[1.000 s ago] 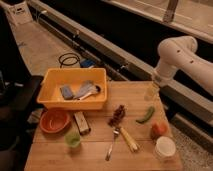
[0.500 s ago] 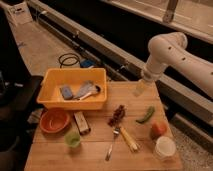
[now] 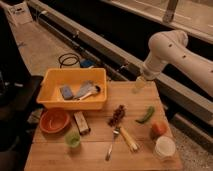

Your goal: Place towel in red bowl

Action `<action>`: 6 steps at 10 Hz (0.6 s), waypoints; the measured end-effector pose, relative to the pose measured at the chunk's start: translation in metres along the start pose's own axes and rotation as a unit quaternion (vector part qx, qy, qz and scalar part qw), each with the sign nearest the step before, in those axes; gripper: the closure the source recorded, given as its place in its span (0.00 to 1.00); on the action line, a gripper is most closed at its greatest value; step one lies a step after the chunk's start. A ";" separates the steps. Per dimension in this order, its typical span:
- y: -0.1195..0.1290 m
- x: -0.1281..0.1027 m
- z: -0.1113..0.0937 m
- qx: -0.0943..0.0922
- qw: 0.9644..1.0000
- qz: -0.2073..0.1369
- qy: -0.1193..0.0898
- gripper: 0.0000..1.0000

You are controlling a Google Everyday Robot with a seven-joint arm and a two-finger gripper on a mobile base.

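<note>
The towel [image 3: 84, 90] is a grey crumpled cloth lying in the yellow bin [image 3: 55, 99] at the left of the wooden table. The red bowl [image 3: 54, 120] stands empty on the table just in front of the bin, at the near left. My gripper [image 3: 138, 85] hangs from the white arm [image 3: 167, 47] over the table's far edge, right of the bin and well away from the towel. It holds nothing that I can see.
In the bin lie a blue sponge [image 3: 66, 92] and a utensil. On the table are a brown bar [image 3: 80, 122], green cup [image 3: 72, 139], grapes [image 3: 118, 115], fork [image 3: 112, 145], green pepper [image 3: 145, 115], orange fruit [image 3: 158, 129] and white cup [image 3: 165, 148].
My arm and gripper have moved left and slightly toward the bin, along the table's far edge. The objects on the table have not moved.
</note>
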 end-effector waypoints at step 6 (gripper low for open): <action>0.072 -0.119 0.010 -0.015 0.996 -0.061 -0.062 0.26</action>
